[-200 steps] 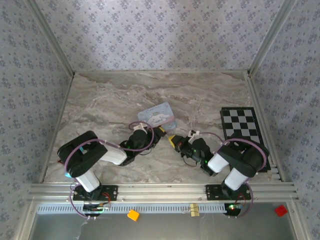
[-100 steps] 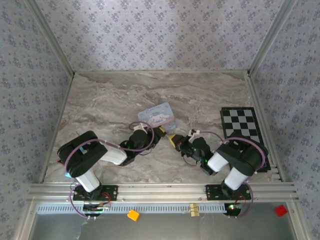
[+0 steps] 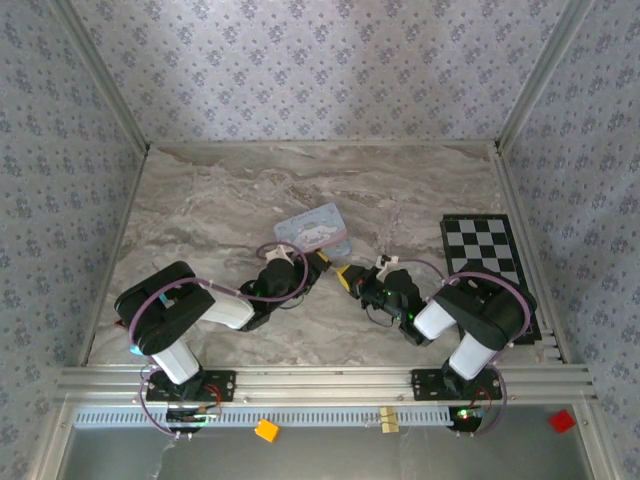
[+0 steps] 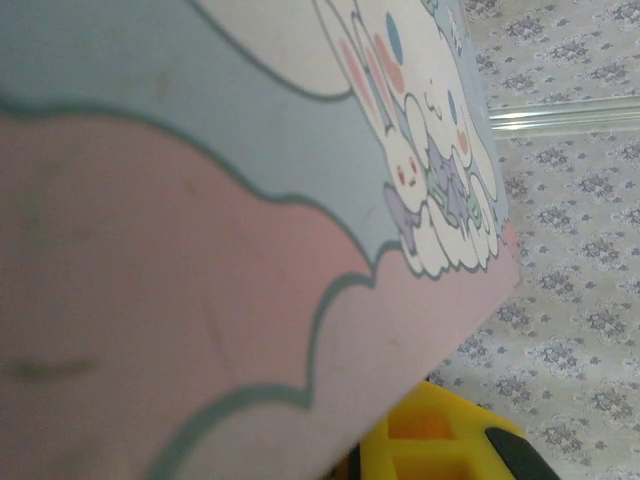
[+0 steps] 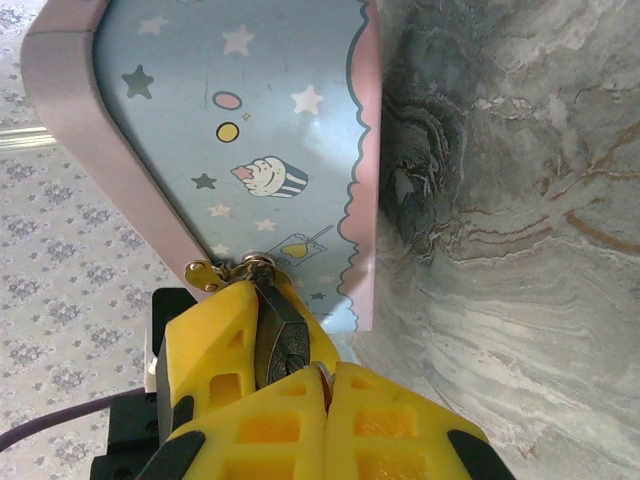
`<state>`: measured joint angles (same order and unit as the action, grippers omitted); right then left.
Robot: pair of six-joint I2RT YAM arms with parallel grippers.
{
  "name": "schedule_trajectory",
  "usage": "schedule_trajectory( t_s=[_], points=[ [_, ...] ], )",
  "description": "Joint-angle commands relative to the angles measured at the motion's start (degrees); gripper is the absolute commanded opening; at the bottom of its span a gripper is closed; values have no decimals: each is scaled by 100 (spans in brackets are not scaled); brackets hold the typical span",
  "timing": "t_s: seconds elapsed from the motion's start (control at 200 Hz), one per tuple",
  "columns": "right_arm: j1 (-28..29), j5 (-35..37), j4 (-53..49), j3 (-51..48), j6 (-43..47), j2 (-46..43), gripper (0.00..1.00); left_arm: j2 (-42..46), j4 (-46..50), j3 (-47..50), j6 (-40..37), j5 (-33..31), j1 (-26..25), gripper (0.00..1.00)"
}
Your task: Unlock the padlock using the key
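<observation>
My left gripper [image 5: 278,335] is clamped on the padlock [image 5: 284,348] at the case's [image 5: 250,120] six o'clock. I must hold it rigid. The left gripper's [image 3: 314,264] jaws stand slightly open around the padlock.

from above you get soft, even light across the marble table [image 3: 230,200], with only faint shadows under the arms and a pale sheen on the near metal rail [image 3: 320,378]. on the left wrist the case [image 4: 200,250] sits so close that its print is blurred and grainy, and the yellow finger [image 4: 440,445] is soft too; a bright streak glints at far right. on the right wrist the padlock [image 5: 282,340] pinched in the left gripper [image 5: 295,345] is sharp, and the marble darkens just right of the case.
</observation>
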<state>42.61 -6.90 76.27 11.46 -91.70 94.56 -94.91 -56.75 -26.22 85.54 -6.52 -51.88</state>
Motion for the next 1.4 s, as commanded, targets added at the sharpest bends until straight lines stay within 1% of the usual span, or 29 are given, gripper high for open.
schedule_trajectory(
  t_s=[0.0,0.19,0.33,0.49,0.8,0.9,1.184,1.309,1.394],
  points=[
    [140,-253,361,398,56,-90,0,51,-530,-285,-21,1084,-350,0],
    [139,-174,361,210,76,-125,0,119,-556,-295,24,1022,-279,0],
    [7,-238,326,126,27,-318,0,265,-244,-283,-66,965,-261,0],
    [-19,-405,-215,221,169,-576,0,333,-168,-191,-73,877,-244,0],
    [23,-440,-558,346,384,-885,0,285,-108,-239,-90,890,-237,0],
    [33,-384,-915,382,524,-1126,0,248,-145,-201,-56,873,-244,0],
    [158,-244,-1538,473,792,-1668,0,168,-183,-212,-29,871,-244,0],
    [254,-173,-1449,460,815,-1550,0,140,-255,-243,-3,898,-253,0],
    [334,-178,-1081,460,735,-1307,0,148,-251,-259,14,890,-285,0]
  ],
)
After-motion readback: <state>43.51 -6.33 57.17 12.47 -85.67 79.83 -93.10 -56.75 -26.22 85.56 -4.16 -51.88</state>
